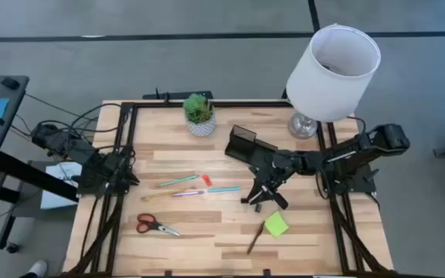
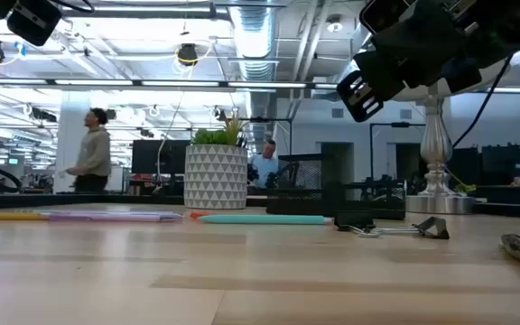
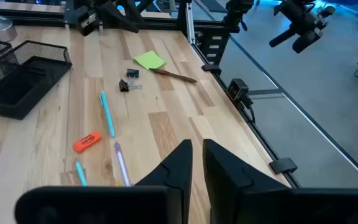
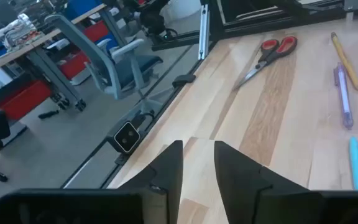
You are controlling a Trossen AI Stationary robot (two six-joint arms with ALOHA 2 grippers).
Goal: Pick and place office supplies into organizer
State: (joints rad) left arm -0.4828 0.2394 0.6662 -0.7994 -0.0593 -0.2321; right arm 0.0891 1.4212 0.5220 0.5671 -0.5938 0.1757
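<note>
A wooden table (image 1: 230,232) seen from above holds scattered office supplies, with a black wire organizer (image 1: 247,144) toward the back as the landmark. The organizer stands just beside a white patterned plant pot (image 1: 200,123) and near a lamp (image 1: 333,66).

In front of the organizer lie a teal pen (image 1: 224,189), a purple pen (image 1: 188,193), a yellow pencil (image 1: 161,195), another teal pen (image 1: 178,181) and an orange-red eraser (image 1: 206,180). Farther forward lie red-handled scissors (image 1: 153,225), a lime-green sticky-note pad (image 1: 276,225), a brown pencil (image 1: 254,240) touching the pad, and small black clips (image 3: 128,80).

The right gripper (image 1: 258,193) hangs just in front of the organizer, above the table, its fingers (image 4: 166,169) a narrow gap apart and holding nothing. The left gripper (image 1: 127,171) waits well to the organizer's left, at the table's edge, its fingers (image 3: 176,165) nearly closed and empty.
</note>
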